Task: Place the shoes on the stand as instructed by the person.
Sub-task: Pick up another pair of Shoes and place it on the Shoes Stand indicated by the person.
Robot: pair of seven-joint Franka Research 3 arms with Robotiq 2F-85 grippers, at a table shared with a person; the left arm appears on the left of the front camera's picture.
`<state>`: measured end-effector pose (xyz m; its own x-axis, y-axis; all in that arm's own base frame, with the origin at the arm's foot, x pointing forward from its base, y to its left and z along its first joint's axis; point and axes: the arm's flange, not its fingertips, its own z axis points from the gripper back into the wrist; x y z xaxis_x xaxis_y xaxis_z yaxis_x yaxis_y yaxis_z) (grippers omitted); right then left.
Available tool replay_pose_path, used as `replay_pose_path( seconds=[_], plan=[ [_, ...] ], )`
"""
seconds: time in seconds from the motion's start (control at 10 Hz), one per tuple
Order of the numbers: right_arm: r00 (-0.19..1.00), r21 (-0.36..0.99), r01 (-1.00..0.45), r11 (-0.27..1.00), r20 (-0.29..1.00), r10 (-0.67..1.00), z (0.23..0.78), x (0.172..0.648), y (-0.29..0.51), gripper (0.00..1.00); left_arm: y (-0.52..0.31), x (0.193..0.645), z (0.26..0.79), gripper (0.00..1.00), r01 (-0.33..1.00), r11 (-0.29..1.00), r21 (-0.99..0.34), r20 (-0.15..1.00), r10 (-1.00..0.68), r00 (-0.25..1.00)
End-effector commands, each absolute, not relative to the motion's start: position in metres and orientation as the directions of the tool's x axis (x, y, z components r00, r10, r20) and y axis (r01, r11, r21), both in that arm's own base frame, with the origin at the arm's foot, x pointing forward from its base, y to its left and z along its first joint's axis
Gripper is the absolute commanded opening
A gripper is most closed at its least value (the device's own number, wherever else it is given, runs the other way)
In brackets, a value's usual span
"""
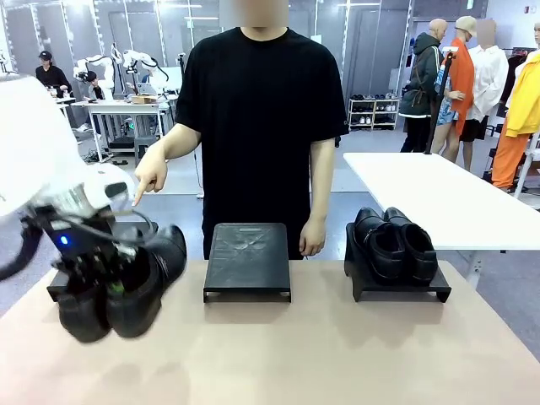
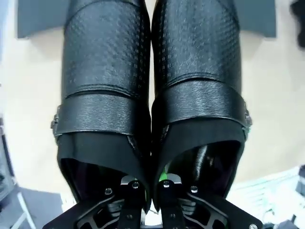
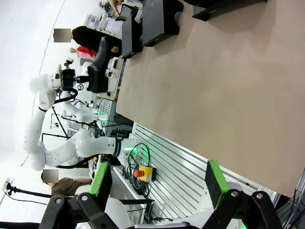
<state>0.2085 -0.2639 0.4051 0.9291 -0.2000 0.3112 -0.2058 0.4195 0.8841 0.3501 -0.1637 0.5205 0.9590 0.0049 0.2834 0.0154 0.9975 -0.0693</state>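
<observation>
Stands sit in a row across the table [image 1: 337,354]: the right stand [image 1: 396,287] already carries one pair [image 1: 395,245], the middle stand [image 1: 247,257] is bare. Your left gripper [image 1: 99,272] pinches both inner walls of the second pair of shoes [image 1: 126,291] above the left stand [image 1: 56,291], where the person's hand [image 1: 150,181] points. That thin pinch may let one shoe slip or swing as you lower. Your right gripper [image 3: 155,181] stands wide and empty.

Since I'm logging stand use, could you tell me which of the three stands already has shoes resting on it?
The right stand: a pair sits on it. The middle stand is bare, and the left stand's pair is in the left gripper, above it.
</observation>
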Motion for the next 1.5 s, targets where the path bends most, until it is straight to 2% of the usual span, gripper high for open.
replay_pose_path(
  seconds=[0.0, 0.2, 0.4, 0.8, 1.1, 1.2, 1.4],
  plan=[
    [0.929, 0.882, -0.212, 0.421, 0.315, -0.193, 0.408, 0.206, -0.265, 1.0, -0.134, 0.383, 0.562, 0.07, 0.032, 0.997, -0.071, 0.342, -0.006, 0.94],
    [0.929, 0.882, -0.212, 0.421, 0.315, -0.193, 0.408, 0.206, -0.265, 1.0, -0.099, 0.428, 0.57, 0.07, 0.083, 0.994, -0.068, 0.397, -0.049, 0.916],
    [0.929, 0.882, -0.212, 0.421, 0.315, -0.193, 0.408, 0.206, -0.265, 1.0, -0.069, 0.469, 0.559, 0.07, 0.083, 0.995, -0.054, 0.403, -0.054, 0.914],
    [0.929, 0.882, -0.212, 0.421, 0.315, -0.193, 0.408, 0.206, -0.265, 1.0, -0.028, 0.521, 0.527, 0.07, 0.129, 0.992, -0.012, 0.434, -0.111, 0.894],
    [0.929, 0.882, -0.212, 0.421, 0.315, -0.193, 0.408, 0.206, -0.265, 1.0, -0.003, 0.558, 0.504, 0.07, 0.092, 0.996, 0.007, 0.455, -0.085, 0.887],
    [0.929, 0.882, -0.212, 0.421, 0.315, -0.193, 0.408, 0.206, -0.265, 1.0, 0.003, 0.571, 0.496, 0.07, 0.131, 0.991, -0.012, 0.455, -0.111, 0.884],
    [0.929, 0.882, -0.212, 0.421, 0.315, -0.193, 0.408, 0.206, -0.265, 1.0, 0.012, 0.588, 0.481, 0.07, 0.128, 0.992, 0.004, 0.431, -0.117, 0.895]
  ],
)
